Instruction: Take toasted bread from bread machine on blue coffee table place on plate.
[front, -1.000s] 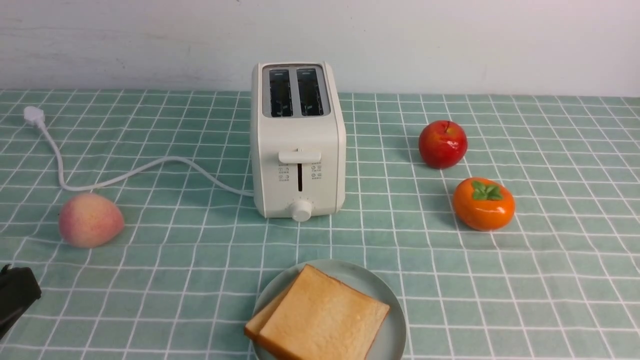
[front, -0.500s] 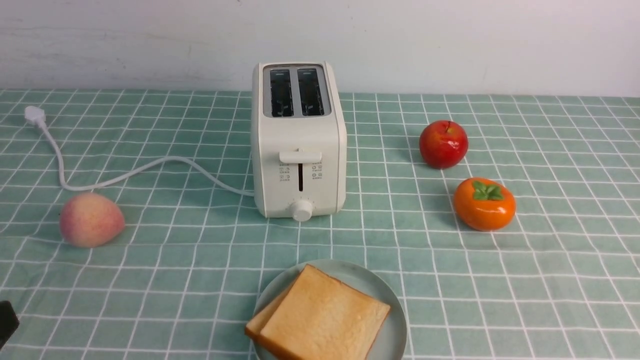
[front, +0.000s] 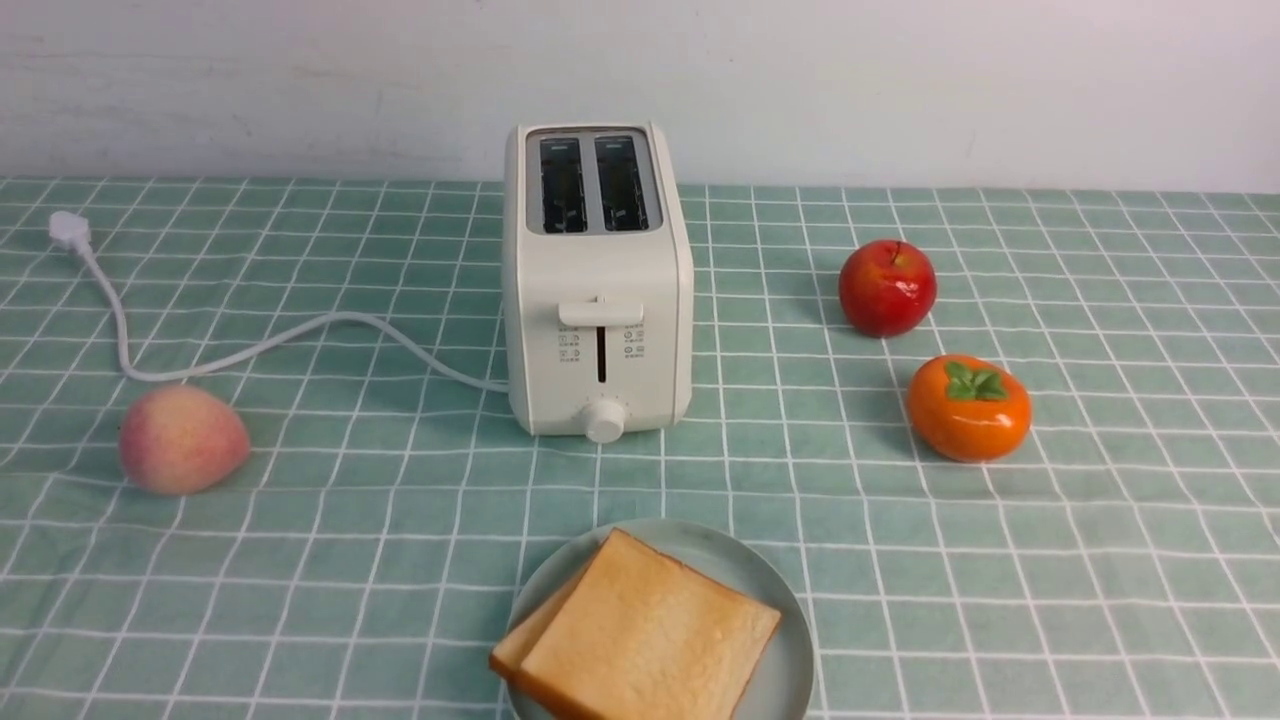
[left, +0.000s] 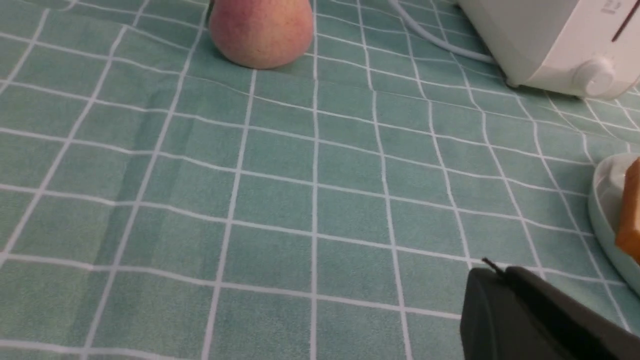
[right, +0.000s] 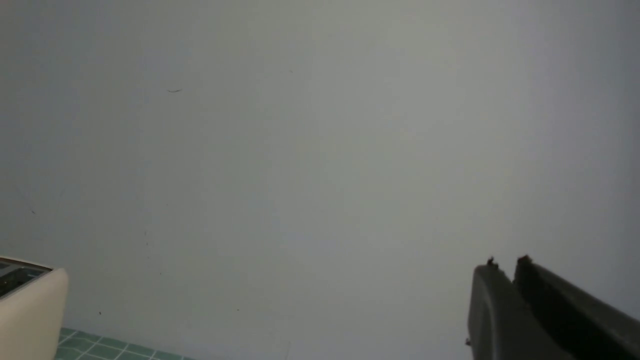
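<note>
1. The toasted bread (front: 645, 640) lies stacked on the plate (front: 792, 665) at the bench's (front: 350, 560) near edge.
2. The bread machine (front: 597, 300) stands mid-bench, toward the far edge.
3. The left jaws are closed and empty; the right jaws sit nearly together, whether touching I cannot tell.

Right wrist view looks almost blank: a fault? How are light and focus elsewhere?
Right wrist view: no fault, just evenly lit grey wall, with a toaster corner and the right gripper dark at the edge. Front view: sharp, soft light, faint shadows left of the apple, small glare on it. Left wrist view: cloth sharp, peach cut off.
</note>
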